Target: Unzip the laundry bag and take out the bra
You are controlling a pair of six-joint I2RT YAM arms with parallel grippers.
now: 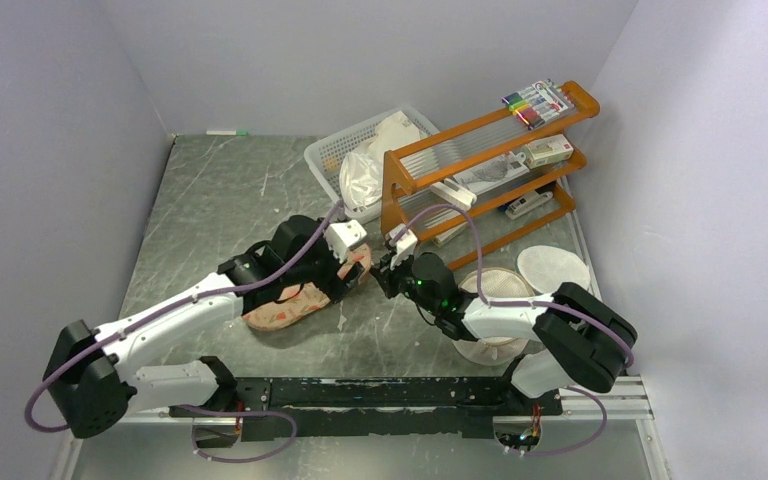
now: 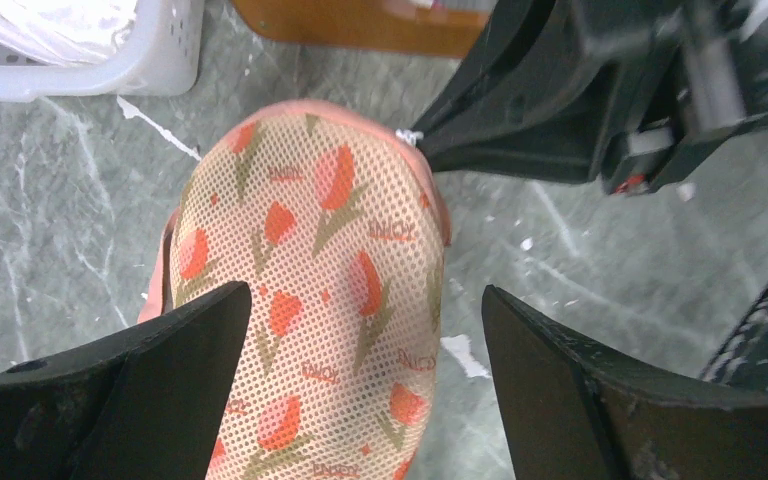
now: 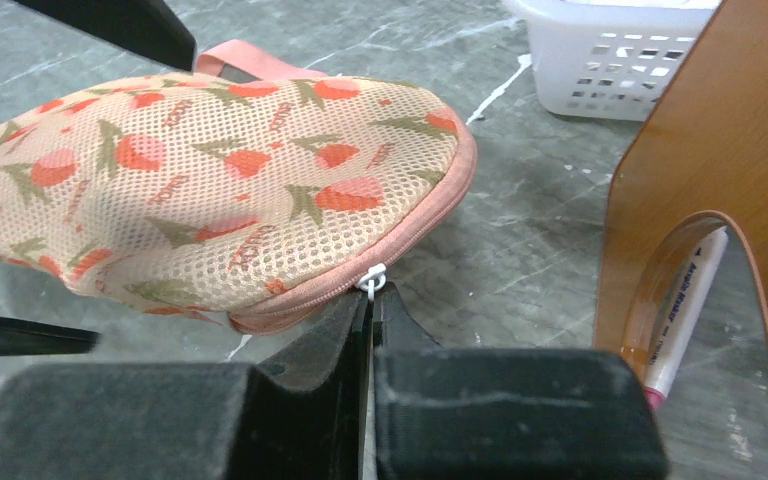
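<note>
The bag (image 1: pixel 295 300) is at mid-table with its right end held up, its zip seemingly closed along that end. The right gripper (image 3: pixel 372 295) is pinched tight on the white zip pull (image 3: pixel 372 275), while the left gripper (image 2: pixel 365 300) stands wide above the bag, one finger on either side. A basket (image 1: pixel 322 158) and rack (image 1: pixel 392 190) sit farther back.

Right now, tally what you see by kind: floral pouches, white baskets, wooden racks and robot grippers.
Floral laundry bag: 1
White basket: 1
Wooden rack: 1
Grippers: 2 (left gripper open, right gripper shut on the zip pull)
Total: 5
</note>
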